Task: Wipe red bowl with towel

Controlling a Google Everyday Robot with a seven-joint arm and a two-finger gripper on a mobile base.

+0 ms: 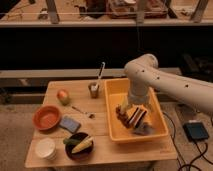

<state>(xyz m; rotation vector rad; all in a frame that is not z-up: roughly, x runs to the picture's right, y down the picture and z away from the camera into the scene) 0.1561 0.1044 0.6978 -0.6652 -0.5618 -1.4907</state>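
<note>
here gripper (134, 116) high over yellow bin (113, 91), jaws spread over towel (142, 129); red bowl (47, 117) well apart.

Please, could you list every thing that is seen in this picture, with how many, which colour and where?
table: one, light wood, centre
tub: one, yellow, right half of the table
towel: one, pale grey, inside the tub, front right
red bowl: one, orange-red, left side of the table
pad: one, blue-grey, right of the red bowl
white cup: one, front left corner
dark bowl: one, front edge, holds corn and a green vegetable
fruit: one, red-yellow, back left
small cup: one, dark, back middle, holds a white utensil
spoon: one, dark, left of the tub
box: one, black, on the floor, right
arm: one, white, from the right
tool: one, dark, open, above the tub
</note>
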